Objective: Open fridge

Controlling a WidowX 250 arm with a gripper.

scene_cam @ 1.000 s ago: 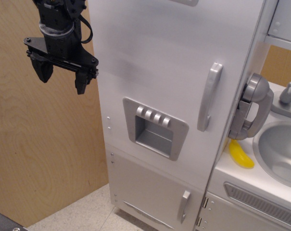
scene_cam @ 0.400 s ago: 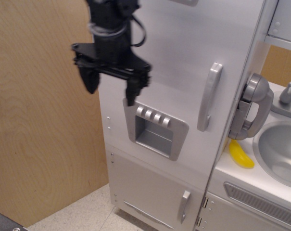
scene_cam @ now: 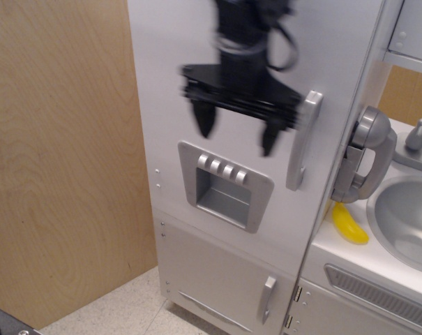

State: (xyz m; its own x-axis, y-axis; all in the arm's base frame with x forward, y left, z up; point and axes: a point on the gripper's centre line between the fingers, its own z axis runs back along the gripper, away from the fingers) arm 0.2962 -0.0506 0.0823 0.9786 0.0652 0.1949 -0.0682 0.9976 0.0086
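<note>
**Observation.image: approach to handle, door shut**

Fridge (scene_cam: 197,63) fills the middle of the frame, door closed flush. Its handle (scene_cam: 303,139) runs vertically near the door's right edge, at about 3 o'clock from the dispenser (scene_cam: 224,185).

Step in hand, by my reading: reach phase; no grasp made. Gripper (scene_cam: 237,137) hangs in front of the door, above the dispenser, fingers pointing down. Image is motion-blurred.

Tool state: jaws spread wide, nothing between them. Right finger sits just beside the handle, at its 9 o'clock; contact cannot be told through the blur.

Next move calls for: shifting toward 3 o'clock so the handle lies between the jaws, closing on it, then pulling outward about the hinge side.
</note>
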